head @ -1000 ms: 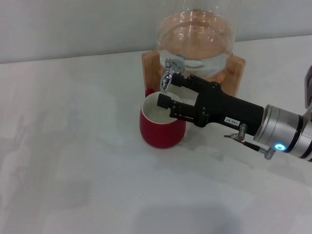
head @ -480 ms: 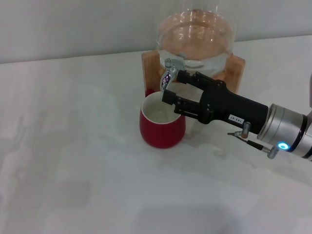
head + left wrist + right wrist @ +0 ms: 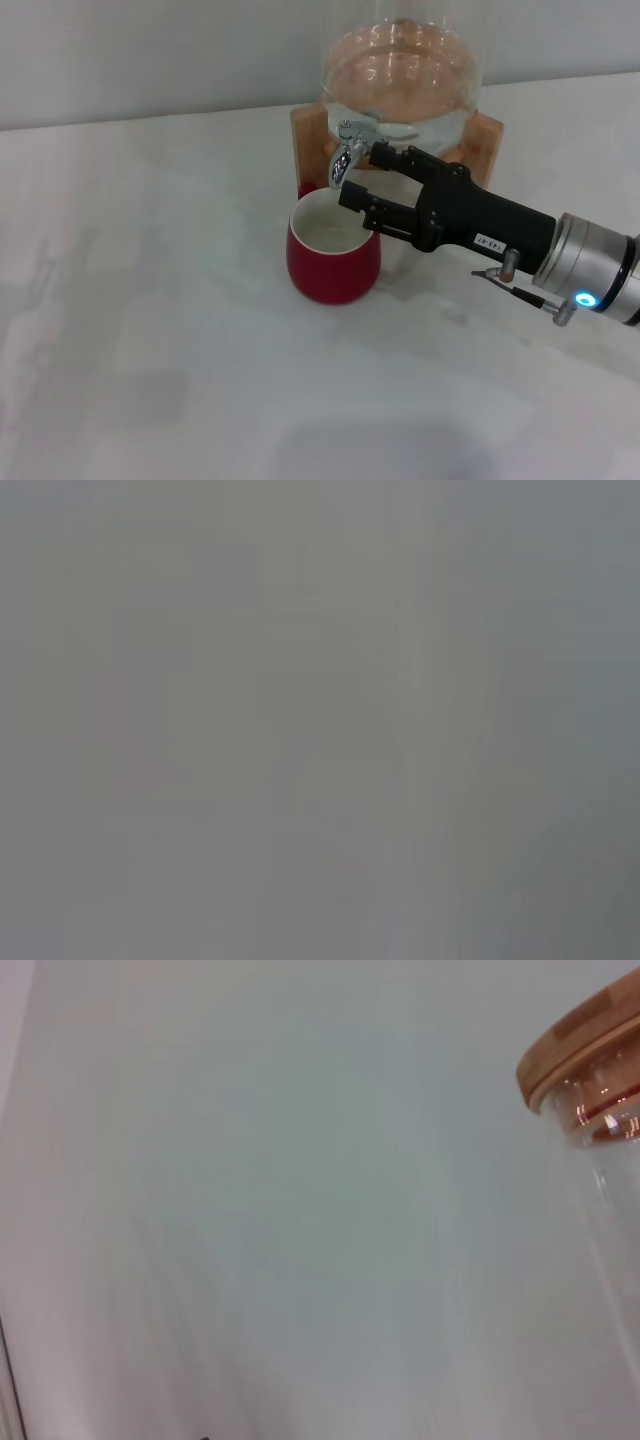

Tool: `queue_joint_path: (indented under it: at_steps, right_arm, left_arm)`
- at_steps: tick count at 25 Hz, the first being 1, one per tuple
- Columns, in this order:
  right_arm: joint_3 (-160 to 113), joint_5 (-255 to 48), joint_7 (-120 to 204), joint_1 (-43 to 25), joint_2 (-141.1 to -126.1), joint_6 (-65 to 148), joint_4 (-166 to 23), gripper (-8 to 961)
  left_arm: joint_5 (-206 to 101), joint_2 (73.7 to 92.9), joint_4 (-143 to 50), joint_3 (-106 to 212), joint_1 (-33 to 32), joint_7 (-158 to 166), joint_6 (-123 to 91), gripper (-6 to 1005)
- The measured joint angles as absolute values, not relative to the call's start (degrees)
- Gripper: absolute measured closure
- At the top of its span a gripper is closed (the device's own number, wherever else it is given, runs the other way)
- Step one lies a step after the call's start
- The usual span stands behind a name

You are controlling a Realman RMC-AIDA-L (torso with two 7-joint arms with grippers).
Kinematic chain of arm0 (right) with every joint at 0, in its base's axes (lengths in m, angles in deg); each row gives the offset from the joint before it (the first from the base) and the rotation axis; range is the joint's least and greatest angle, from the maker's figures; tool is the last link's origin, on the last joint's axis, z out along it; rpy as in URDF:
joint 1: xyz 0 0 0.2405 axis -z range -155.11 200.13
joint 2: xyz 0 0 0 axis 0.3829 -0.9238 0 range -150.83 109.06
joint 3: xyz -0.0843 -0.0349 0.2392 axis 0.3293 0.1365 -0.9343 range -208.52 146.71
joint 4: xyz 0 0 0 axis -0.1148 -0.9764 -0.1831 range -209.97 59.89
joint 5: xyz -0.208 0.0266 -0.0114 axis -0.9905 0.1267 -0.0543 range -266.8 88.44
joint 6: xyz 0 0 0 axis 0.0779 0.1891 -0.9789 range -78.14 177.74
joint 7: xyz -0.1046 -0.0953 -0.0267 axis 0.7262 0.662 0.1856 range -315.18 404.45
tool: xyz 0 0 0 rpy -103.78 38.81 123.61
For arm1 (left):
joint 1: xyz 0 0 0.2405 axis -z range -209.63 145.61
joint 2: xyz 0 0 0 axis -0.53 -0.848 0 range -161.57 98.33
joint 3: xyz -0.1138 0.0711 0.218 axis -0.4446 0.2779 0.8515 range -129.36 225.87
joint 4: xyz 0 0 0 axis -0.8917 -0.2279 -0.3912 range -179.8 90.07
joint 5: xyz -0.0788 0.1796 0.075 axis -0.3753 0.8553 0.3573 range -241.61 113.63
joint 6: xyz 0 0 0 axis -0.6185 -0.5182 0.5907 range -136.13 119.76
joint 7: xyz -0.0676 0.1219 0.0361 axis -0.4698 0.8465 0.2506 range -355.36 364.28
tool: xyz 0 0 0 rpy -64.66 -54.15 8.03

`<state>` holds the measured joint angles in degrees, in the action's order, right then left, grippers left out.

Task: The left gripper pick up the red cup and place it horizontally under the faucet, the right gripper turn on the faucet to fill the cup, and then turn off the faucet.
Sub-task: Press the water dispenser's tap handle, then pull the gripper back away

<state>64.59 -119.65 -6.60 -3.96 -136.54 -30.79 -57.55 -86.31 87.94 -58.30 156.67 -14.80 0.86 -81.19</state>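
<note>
the right gripper (image 3: 362,174) has its jaws open just beside the faucet (image 3: 345,153), above the red cup (image 3: 333,252).

The red cup (image 3: 333,262) is standing upright on the white table (image 3: 150,330), directly under the faucet (image 3: 345,150) of the glass jar (image 3: 403,85) on its wooden stand (image 3: 310,140). The right gripper (image 3: 362,176) is reaching in from the right, its jaws parted just beside the faucet, above the cup's far rim.

Right end effector (image 3: 362,177) reached faucet (image 3: 345,155)
</note>
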Motion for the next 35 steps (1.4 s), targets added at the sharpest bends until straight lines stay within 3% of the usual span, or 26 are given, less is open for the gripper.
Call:
queue_joint_path:
  at_steps: [35]
  right_arm:
    - [62.4, -119.5, -6.6, -3.6, -136.54, -30.6, -57.7, 126]
  left_arm:
    - [-86.2, 88.0, -58.5, 156.7, -14.9, 0.9, -81.3, 130]
